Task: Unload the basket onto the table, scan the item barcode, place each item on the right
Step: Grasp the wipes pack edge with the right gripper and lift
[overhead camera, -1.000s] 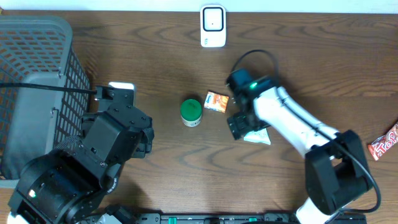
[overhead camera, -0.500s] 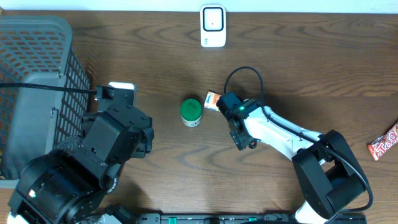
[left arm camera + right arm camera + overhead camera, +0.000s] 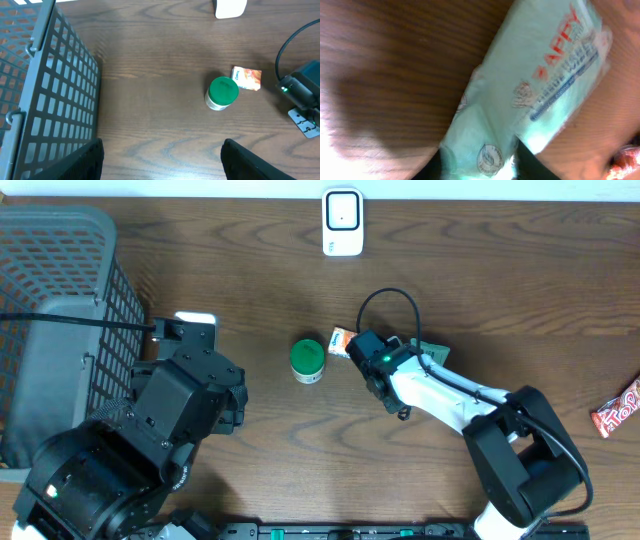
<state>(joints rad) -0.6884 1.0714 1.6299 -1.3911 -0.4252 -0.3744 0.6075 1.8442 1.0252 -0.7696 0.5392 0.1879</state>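
- The pale green packet (image 3: 535, 75) lay flat on the wooden table (image 3: 250, 270), right of centre. It was mostly hidden under the right arm in the overhead view, with one green corner (image 3: 434, 351) peeking out.
- The right gripper (image 3: 480, 167) had its fingers pinched on the packet's near end, where the soft film was bunched up between them.
- Risk: so thin a bite on slack film could well have slipped on lifting, or the packet might have sagged and folded, hiding the barcode. No barcode was visible on the face shown, so it may have needed turning.
- Risk: the orange sachet (image 3: 341, 340) sat just beside the wrist and the green-lidded jar (image 3: 308, 360) was near, so a sideways swing could have knocked either.
- The white scanner (image 3: 342, 220) stood well apart at the far edge, leaving a long carry on a weak hold.
- The left gripper (image 3: 160, 160) hung released, holding nothing, beside the grey basket (image 3: 60, 240).
- A red snack bar (image 3: 617, 408) lay at the right edge.
- The table was dark wood grain; a pale wall strip ran behind it.
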